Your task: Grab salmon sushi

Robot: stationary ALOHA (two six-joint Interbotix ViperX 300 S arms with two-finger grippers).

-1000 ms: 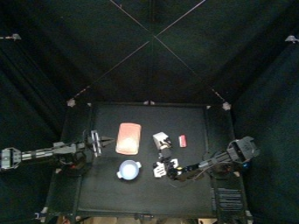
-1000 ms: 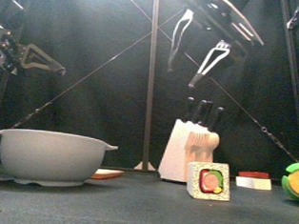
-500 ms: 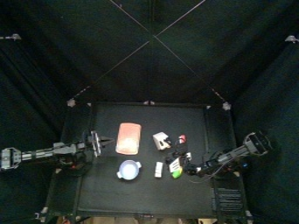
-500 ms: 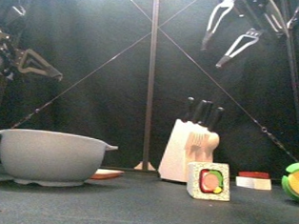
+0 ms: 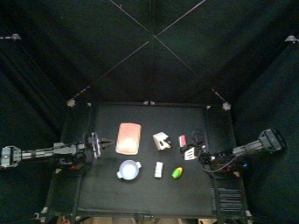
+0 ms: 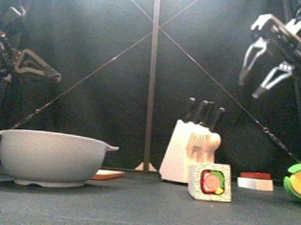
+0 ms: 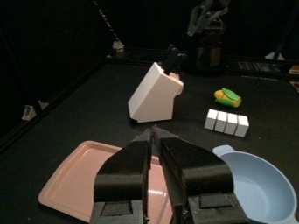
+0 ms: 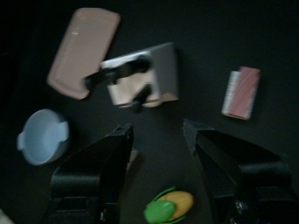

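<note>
The salmon sushi (image 5: pixel 184 139) is a tiny red-pink block lying on the table right of the knife block (image 5: pixel 162 138). It shows low at the right in the front view (image 6: pixel 254 180) and as a pink oblong in the right wrist view (image 8: pixel 242 92). My right gripper (image 6: pixel 272 59) hangs open high above the table's right side, apart from the sushi, with nothing between its jaws (image 8: pixel 158 131). In the top view it (image 5: pixel 202 154) sits just right of and in front of the sushi. My left gripper (image 7: pixel 156 142) rests shut at the table's left (image 5: pixel 93 144).
A large salmon-pink slab (image 5: pixel 128 138) lies left of the knife block. A grey-blue bowl (image 5: pixel 129 170), a white sushi roll (image 5: pixel 159 169) and a green-and-orange piece (image 5: pixel 177 172) lie nearer the front. In the front view the roll (image 6: pixel 211 180) stands beside the sushi.
The right arm has drawn back toward the right, away from the roll and the green piece, its gripper staying open. The left arm has not moved.
</note>
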